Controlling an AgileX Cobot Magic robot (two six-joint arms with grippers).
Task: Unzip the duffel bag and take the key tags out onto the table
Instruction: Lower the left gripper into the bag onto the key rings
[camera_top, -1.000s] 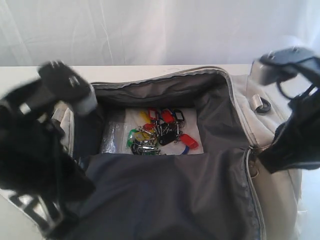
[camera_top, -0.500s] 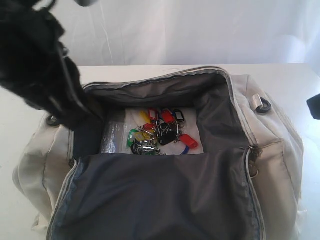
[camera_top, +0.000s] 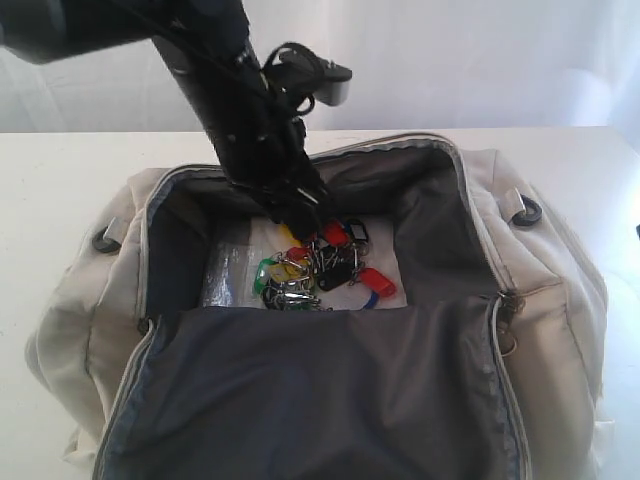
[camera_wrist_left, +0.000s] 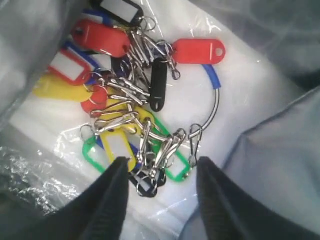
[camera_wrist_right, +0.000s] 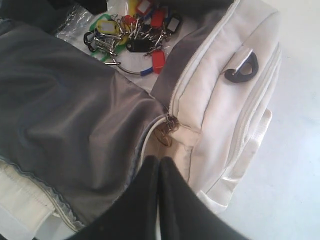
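The beige duffel bag (camera_top: 560, 290) lies unzipped on the white table (camera_top: 60, 180), its dark lining folded toward the front. The key tags (camera_top: 320, 265), a bunch of red, green, yellow, blue and black tags on a wire ring, lie on the bag's floor. My left gripper (camera_top: 300, 222) reaches down into the opening from the back left. In the left wrist view it stands open (camera_wrist_left: 161, 164) just above the key tags (camera_wrist_left: 135, 95), holding nothing. My right gripper (camera_wrist_right: 160, 162) is shut and empty, above the bag's (camera_wrist_right: 220, 100) right end, away from the key tags (camera_wrist_right: 132, 35).
Crinkly clear plastic over a white sheet (camera_top: 225, 265) lies under the tags. A dark D-ring (camera_top: 527, 211) sits on the bag's right end, and a zipper pull (camera_wrist_right: 165, 131) hangs at the zip's end. A white curtain (camera_top: 450, 60) stands behind the table.
My left arm has swung from the near left, up and over, and down into the bag's opening above the tags. My right arm has moved out of the exterior view to the right.
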